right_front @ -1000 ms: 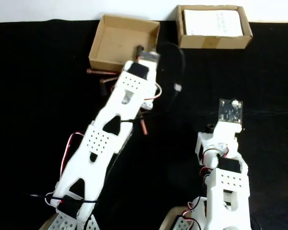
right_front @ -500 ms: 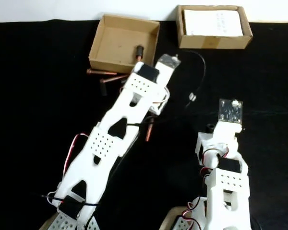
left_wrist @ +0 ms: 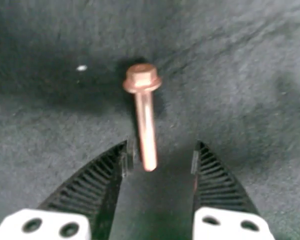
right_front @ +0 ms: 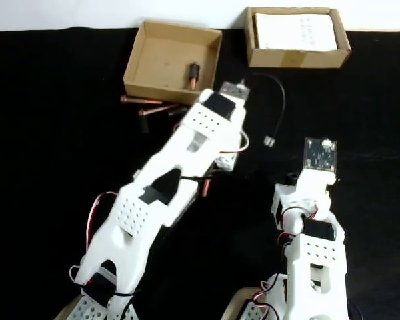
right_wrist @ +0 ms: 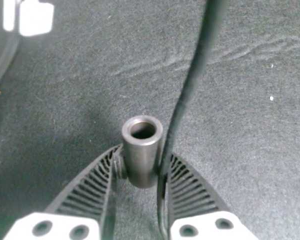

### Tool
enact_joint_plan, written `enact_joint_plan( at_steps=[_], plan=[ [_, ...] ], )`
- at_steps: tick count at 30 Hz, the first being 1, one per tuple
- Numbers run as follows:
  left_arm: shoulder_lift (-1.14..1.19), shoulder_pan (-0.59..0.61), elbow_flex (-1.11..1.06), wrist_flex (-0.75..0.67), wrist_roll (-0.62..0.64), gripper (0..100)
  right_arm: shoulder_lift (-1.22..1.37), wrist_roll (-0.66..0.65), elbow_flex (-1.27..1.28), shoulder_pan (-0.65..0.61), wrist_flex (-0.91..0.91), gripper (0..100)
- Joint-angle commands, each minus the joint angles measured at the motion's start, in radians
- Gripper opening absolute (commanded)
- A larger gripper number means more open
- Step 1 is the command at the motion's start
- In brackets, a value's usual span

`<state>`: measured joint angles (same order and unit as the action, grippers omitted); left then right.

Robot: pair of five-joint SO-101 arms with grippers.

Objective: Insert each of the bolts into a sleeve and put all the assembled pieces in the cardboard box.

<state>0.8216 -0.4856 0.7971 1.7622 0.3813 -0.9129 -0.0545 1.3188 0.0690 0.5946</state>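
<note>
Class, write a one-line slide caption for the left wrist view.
The left arm's open claw straddles the tip of a copper bolt lying on black cloth.

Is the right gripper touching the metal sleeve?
Touching. The right wrist view shows the right gripper closed around the metal sleeve, one finger pad flush against its side; a black cable crosses the other.

Consists of two white plastic arms, left arm (right_front: 187,143) and right arm (right_front: 313,257), with flat shells pierced by grids of small round holes. Trails red and white wires (right_front: 97,210) and a looping black cable (right_front: 277,93). Carries a dark circuit board (right_front: 320,155). Ends in left gripper (left_wrist: 159,156) and right gripper (right_wrist: 141,162), with black ribbed fingers (left_wrist: 106,172) on white mounts with screw holes.
</note>
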Motion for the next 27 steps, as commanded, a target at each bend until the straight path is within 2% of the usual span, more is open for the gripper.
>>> enact_joint_plan(
  at_steps=[1,11,18,21,24,27],
  plan=[
    [-0.065,0.019,-0.008,-0.009,0.003,20,-0.030,-0.003,-0.015,0.012,-0.001,0.6],
    [0.064,0.019,-0.008,-0.144,0.003,20,-0.030,-0.003,-0.015,0.012,0.001,0.6],
    [0.105,0.028,-0.008,-0.150,-0.006,10,-0.030,-0.003,-0.015,0.012,0.002,0.6],
    [0.120,0.024,-0.008,-0.155,-0.008,1,-0.031,-0.003,-0.016,0.012,0.002,0.6],
    [0.104,0.022,-0.005,-0.175,-0.009,1,-0.045,-0.003,-0.025,0.012,0.002,0.6],
    [0.030,0.004,0.013,-0.172,-0.098,1,-0.114,-0.003,-0.058,0.010,0.053,0.6]
  ],
)
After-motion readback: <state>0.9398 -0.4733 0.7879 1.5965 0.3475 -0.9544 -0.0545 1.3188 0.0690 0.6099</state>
